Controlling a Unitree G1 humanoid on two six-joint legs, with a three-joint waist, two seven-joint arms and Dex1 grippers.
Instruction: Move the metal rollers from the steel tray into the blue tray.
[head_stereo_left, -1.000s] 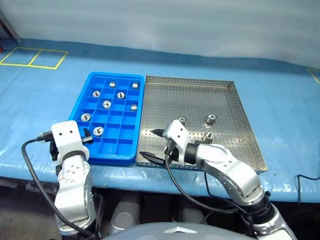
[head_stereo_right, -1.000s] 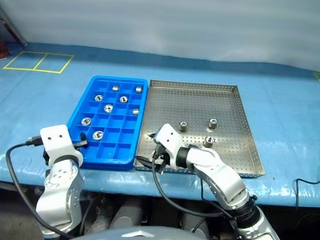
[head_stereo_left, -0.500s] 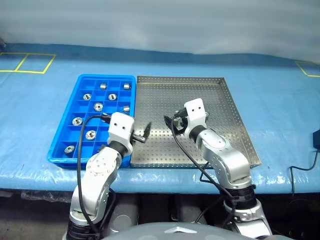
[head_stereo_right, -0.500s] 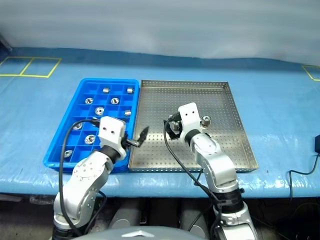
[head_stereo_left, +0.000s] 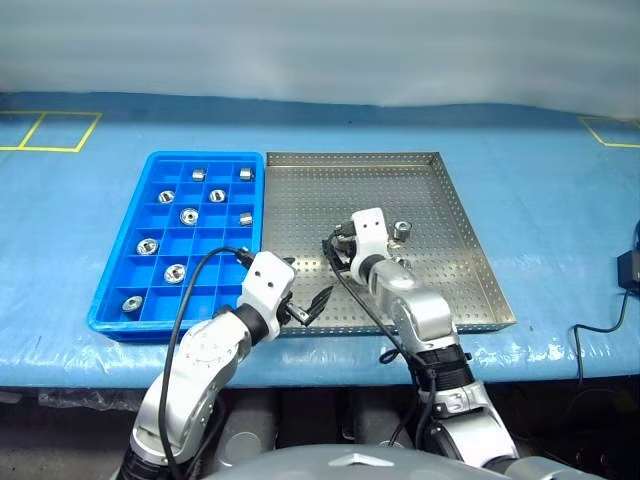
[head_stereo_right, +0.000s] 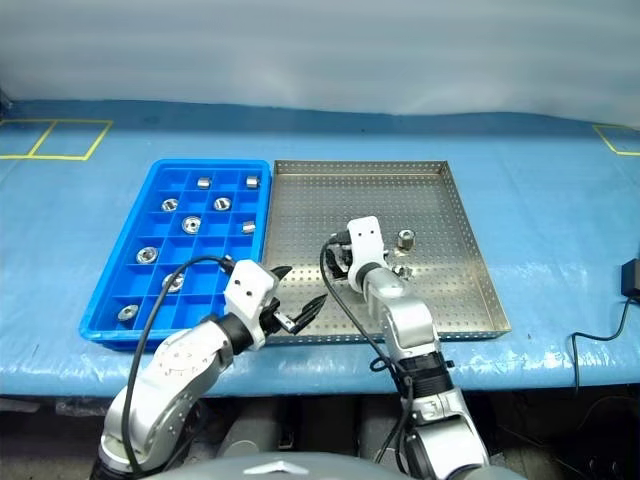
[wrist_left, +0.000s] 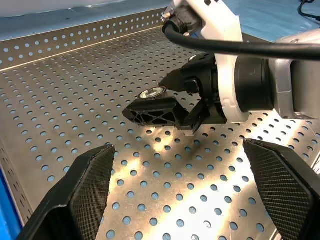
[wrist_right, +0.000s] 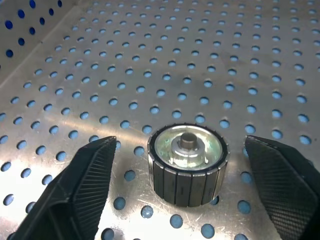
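Roller (wrist_right: 187, 162) | upright between right tool's (wrist_right: 185, 200) parted fingers; untouched | left tool (wrist_left: 185, 195) wide, empty

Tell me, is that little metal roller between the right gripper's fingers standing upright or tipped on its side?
Upright. The roller stands on end on the steel tray, round face and centre pin facing up, ribbed wall vertical.

Above the perforated steel tray (wrist_left: 75, 100), the right gripper (wrist_left: 167, 97) brackets a metal roller (wrist_left: 152, 93) (standing on end), while the left gripper (wrist_left: 182, 192) hovers near, fingers wide apart.
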